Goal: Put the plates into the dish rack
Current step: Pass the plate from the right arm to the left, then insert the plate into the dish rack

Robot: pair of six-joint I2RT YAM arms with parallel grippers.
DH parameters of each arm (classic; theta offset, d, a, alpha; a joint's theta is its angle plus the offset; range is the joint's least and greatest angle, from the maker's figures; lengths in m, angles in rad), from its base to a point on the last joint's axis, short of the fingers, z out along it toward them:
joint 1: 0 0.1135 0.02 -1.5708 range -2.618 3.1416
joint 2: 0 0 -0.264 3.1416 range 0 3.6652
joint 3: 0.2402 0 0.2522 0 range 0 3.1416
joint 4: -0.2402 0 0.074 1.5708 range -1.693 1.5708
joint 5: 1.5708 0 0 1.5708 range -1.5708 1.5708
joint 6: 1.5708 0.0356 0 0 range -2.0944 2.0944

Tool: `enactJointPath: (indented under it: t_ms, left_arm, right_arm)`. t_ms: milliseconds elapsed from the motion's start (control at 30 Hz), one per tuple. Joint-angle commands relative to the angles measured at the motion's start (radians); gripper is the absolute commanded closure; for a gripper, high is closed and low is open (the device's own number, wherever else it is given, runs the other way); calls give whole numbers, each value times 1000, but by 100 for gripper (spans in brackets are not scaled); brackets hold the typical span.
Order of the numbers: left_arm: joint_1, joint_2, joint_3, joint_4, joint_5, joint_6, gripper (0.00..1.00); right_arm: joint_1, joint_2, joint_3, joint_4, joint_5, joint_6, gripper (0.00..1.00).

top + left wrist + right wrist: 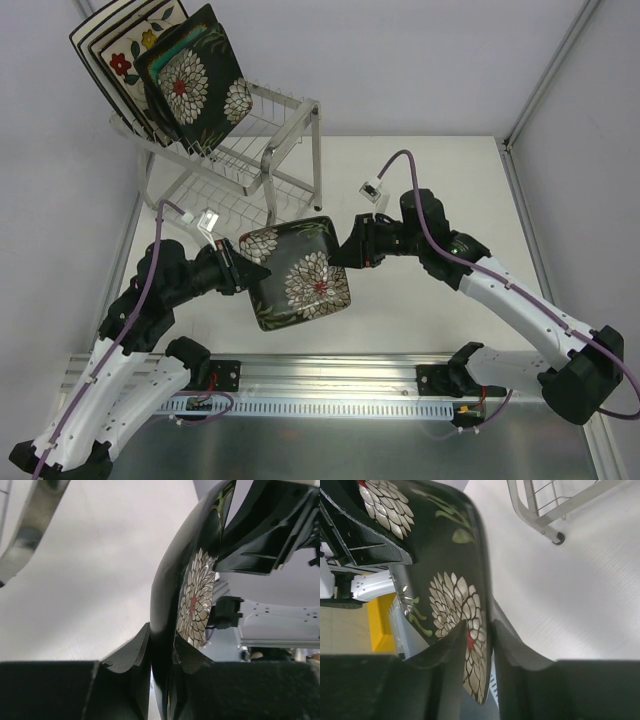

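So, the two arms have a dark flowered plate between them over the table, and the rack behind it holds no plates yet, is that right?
Not quite: the rack is not bare. The top view shows several plates standing on edge in its upper tier. The rest is as you say: a dark flowered plate is up between the two arms over the table.
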Motion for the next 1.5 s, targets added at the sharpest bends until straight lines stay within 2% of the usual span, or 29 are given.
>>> enactJointPath:
  t_ms: [0, 33, 133, 233, 300, 400, 567, 767, 967, 1133, 1333, 1467]
  left_arm:
    - [-9, -34, 18, 40, -51, 75, 100]
    - [-8, -37, 19, 40, -57, 82, 100]
    - [-8, -49, 33, 41, -72, 108, 100]
    - [-8, -61, 44, 44, -88, 128, 100]
    - [-8, -66, 61, 46, -86, 149, 100]
    - [-8, -71, 87, 49, -71, 192, 100]
    - [-8, -75, 140, 54, -43, 286, 100]
    - [-8, -60, 208, 101, 70, 378, 100]
    - [-9, 23, 340, 149, 78, 393, 100]
    - [-9, 156, 551, 152, 29, 404, 100]
    - [-8, 309, 826, 153, -74, 428, 100]
    - [-9, 397, 969, 153, -210, 517, 100]
  right_arm:
    - [1, -22, 61, 24, 40, -27, 68]
    - [1, -24, 64, 17, 48, -30, 57]
    - [1, -27, 66, -11, 66, -43, 37]
    - [0, -36, 77, -46, 88, -62, 25]
    - [1, -47, 95, -100, 137, -92, 12]
    - [-3, -76, 129, -205, 253, -151, 0]
    - [-52, -151, 150, -332, 443, -190, 0]
    - [-199, -241, 115, -465, 647, -178, 0]
    - [-264, -295, 54, -477, 582, -158, 0]
    - [-270, -321, 32, -488, 579, -167, 0]
    - [-276, -338, 40, -523, 573, -202, 1]
    - [-283, -349, 37, -533, 565, -213, 0]
